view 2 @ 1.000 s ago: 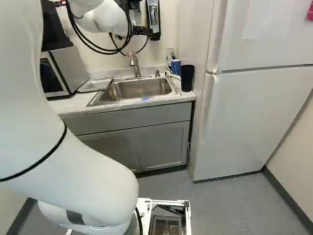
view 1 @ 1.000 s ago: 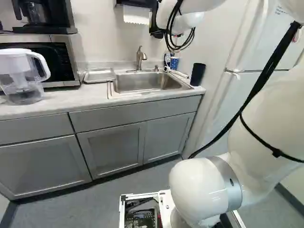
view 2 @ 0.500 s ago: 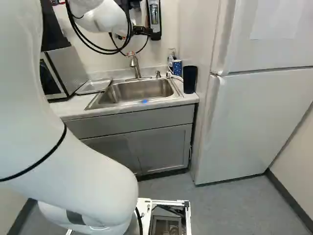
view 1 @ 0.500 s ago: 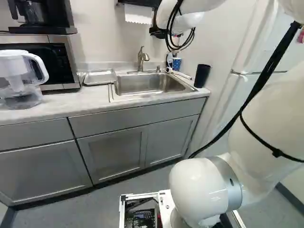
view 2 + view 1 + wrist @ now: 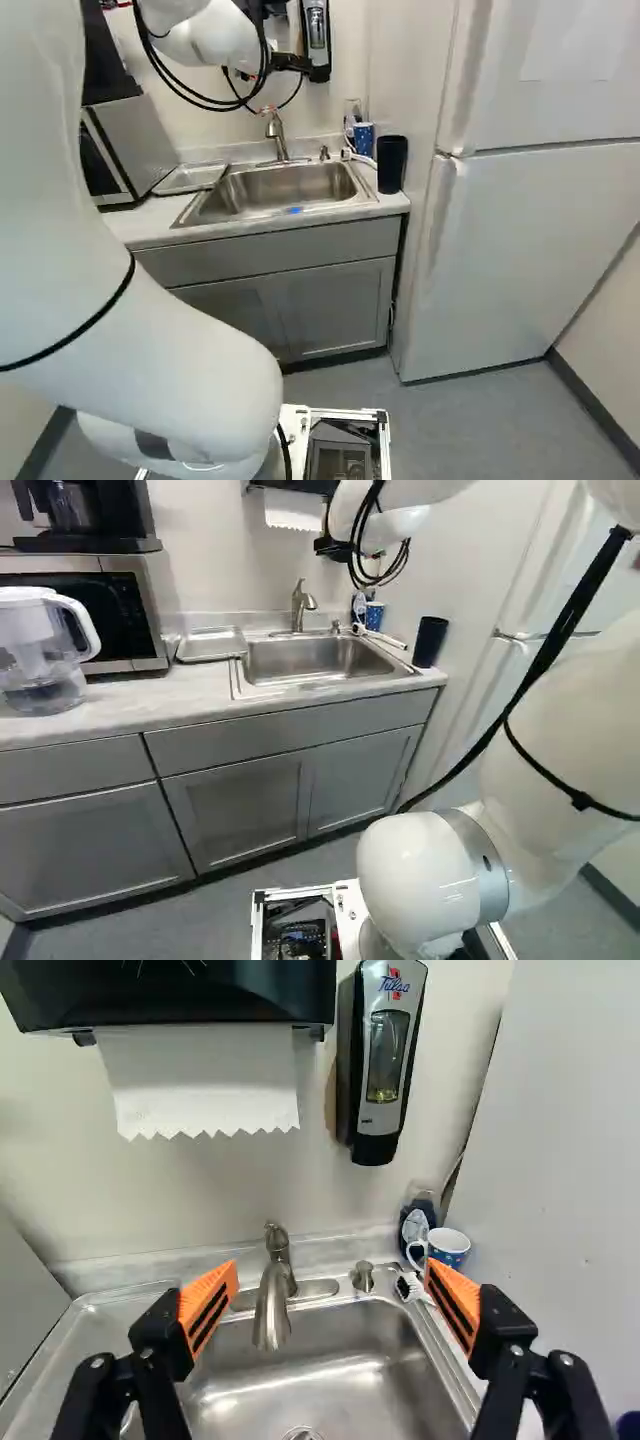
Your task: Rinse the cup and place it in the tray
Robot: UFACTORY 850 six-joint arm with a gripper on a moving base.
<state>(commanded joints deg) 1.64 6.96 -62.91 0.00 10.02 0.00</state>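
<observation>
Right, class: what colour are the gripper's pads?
Orange pads with dark stripes, clearest in the wrist view.

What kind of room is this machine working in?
It looks like a small kitchen or break room, perhaps in a workplace: there is a sink with a faucet, a tall fridge, and a microwave under a coffee maker.

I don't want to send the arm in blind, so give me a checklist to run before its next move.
1. End effector open and empty: ok.
2. Target cup settled: cannot tell; a blue cup and a dark tumbler both stand by the sink.
3. Blue cup centred between the fingers: not ok, it shows off to one side.
4. Faucet running: not ok, no stream shows.
5. Tray free for the cup: ok, nothing seen on it.
</observation>
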